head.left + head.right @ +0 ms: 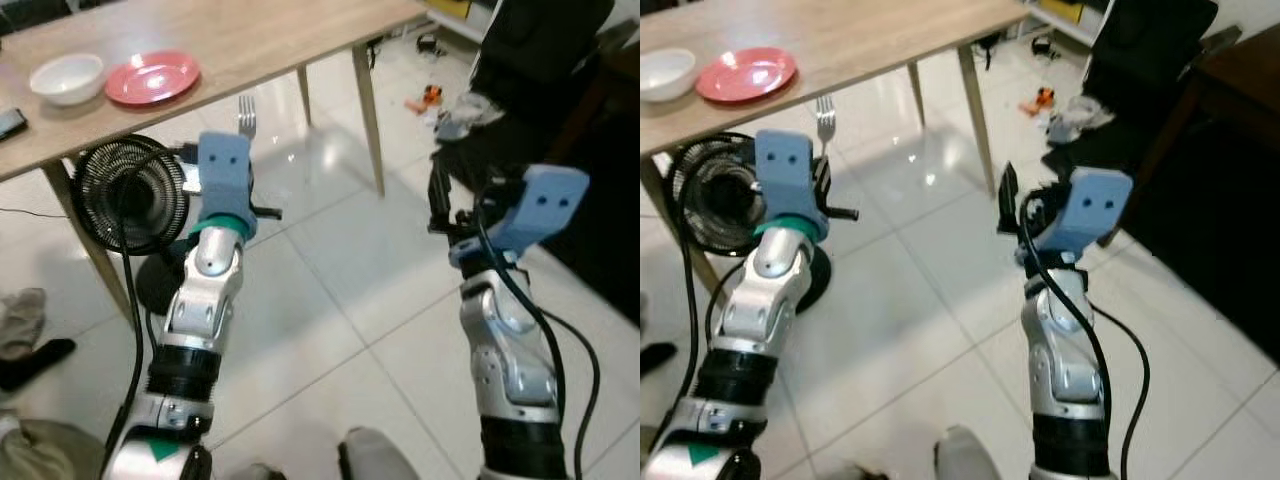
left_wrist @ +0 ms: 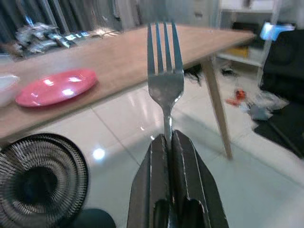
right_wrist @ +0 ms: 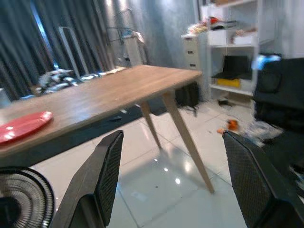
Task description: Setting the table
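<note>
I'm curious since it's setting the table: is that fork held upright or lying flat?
Upright. The left gripper is shut on the fork handle, and the tines point up, in front of the wooden table edge.

Bowl (image 1: 67, 77) left of plate (image 1: 152, 77) on table (image 1: 260, 40); fan (image 1: 130, 195) beneath.

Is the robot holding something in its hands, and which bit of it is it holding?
Yes. The left gripper is shut on a fork, pinching its thin handle, with the prongs pointing up. The right gripper is open and holds nothing.
</note>
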Available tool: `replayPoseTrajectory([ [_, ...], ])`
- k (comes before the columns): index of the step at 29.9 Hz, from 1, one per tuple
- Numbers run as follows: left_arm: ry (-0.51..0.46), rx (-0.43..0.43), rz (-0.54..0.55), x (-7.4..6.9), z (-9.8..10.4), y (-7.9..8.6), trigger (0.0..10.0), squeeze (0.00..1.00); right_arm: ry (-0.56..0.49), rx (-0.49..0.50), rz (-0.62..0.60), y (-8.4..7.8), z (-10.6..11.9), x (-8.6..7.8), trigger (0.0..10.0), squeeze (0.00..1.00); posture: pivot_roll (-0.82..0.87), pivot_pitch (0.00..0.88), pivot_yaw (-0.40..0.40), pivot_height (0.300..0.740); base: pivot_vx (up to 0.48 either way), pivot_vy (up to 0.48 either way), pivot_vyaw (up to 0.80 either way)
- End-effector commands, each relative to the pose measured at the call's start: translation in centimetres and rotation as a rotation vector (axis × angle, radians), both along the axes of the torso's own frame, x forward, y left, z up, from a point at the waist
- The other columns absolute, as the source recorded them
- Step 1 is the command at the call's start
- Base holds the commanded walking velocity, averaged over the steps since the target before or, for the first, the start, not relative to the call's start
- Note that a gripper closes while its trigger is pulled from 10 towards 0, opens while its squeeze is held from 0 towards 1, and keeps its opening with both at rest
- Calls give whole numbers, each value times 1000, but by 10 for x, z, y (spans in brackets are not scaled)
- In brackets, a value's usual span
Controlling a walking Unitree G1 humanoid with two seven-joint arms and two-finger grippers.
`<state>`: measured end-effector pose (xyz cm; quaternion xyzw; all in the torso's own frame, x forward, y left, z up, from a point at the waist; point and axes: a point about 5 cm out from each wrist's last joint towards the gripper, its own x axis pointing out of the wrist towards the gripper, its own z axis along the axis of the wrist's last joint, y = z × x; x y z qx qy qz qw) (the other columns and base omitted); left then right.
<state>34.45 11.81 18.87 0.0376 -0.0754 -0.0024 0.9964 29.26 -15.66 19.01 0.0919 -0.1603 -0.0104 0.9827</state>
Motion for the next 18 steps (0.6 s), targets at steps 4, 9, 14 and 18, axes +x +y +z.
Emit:
replayPoseTrajectory([
  [4,15,8,37,0,-5,12,10000,0,3,7,28,7,-1,2,10000,0,-102,0,97,740,467,0,744],
  [9,13,8,37,0,-4,12,10000,0,1,4,54,11,-1,2,10000,0,-99,0,95,740,465,0,800],
  [14,13,8,39,0,-5,12,10000,0,1,2,62,13,-1,2,10000,0,-97,0,94,740,465,0,800],
  [18,13,9,40,0,-5,13,10000,0,3,2,66,14,-1,3,10000,0,-97,0,95,740,465,0,294],
])
